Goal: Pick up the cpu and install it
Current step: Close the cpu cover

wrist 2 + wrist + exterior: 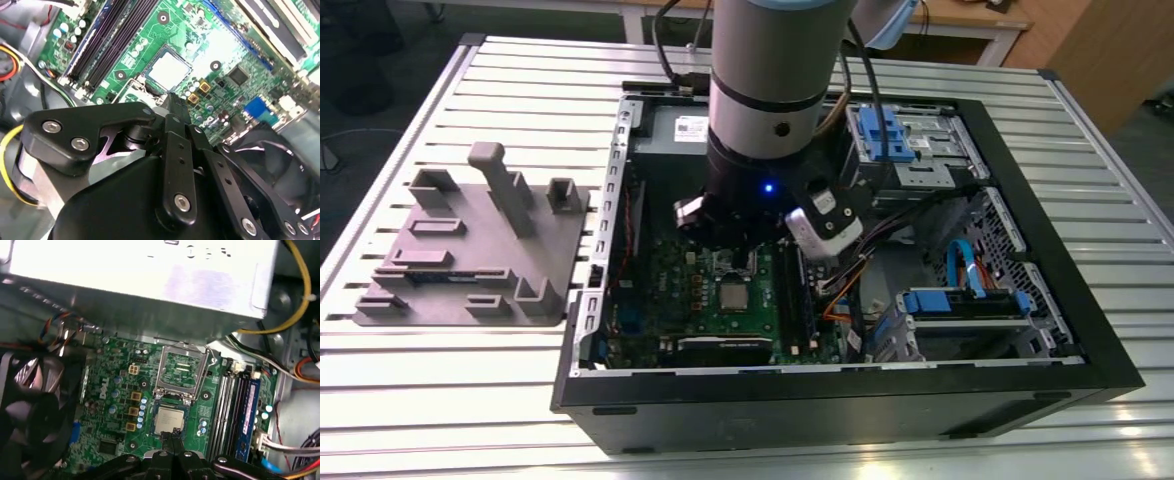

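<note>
Where the open computer case [854, 395] sits on the slatted metal table [440, 400], the contents are listed as follows.

1. The cpu [169, 420]: a small square chip with a silver-grey top, lying flat in its socket on the green motherboard [112, 405]. In the second wrist view the cpu [167, 70] lies level within the socket frame. In the exterior view the cpu [736, 296] is a pale square just below the arm's wrist.
2. Socket load plate [181, 371]: silver-framed with a greenish centre, swung open. It stands just beside the cpu, on the side toward the power supply.
3. Gripper [175, 434]: black, its fingers clenched tip to tip with nothing between them. It hangs over the cpu, and whether the tips touch the chip cannot be told. In the second wrist view the gripper [171, 100] points at the board just short of the chip.
4. Memory slots [227, 410]: dark and parallel, beside the socket.
5. Black fan [27, 410]: at the board's far side from the memory slots.
6. Power supply [140, 280]: a large grey box beyond the load plate.
7. Robot arm [774, 90]: grey, reaching down into the case over the motherboard.
8. Grey fixture plate [467, 250]: on the table at the exterior view's left, apart from the case, bearing upright posts.
</note>
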`<action>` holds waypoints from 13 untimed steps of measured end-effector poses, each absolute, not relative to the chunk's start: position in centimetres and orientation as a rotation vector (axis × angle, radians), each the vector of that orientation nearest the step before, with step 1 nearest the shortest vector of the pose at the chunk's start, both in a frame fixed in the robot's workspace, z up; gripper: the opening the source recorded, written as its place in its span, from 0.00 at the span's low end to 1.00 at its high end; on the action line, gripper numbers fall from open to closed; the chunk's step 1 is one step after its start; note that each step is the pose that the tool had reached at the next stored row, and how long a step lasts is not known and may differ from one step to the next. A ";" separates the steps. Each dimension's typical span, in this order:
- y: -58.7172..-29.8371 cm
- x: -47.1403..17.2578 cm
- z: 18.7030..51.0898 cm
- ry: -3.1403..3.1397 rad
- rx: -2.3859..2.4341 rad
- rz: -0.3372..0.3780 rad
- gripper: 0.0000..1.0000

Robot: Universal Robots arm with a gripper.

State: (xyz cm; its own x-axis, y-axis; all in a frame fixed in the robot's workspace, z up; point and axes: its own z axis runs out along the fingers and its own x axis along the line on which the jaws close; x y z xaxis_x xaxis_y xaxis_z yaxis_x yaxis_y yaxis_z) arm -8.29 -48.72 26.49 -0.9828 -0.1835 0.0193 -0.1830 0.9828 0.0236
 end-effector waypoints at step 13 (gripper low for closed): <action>-48.7 -8.3 26.2 -3.049 0.652 -0.030 0.10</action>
State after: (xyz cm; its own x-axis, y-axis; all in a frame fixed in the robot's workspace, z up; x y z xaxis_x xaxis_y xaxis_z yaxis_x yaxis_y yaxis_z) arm -8.29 -48.71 26.19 -0.9123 -0.4091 0.0193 -0.4087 0.9124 0.0237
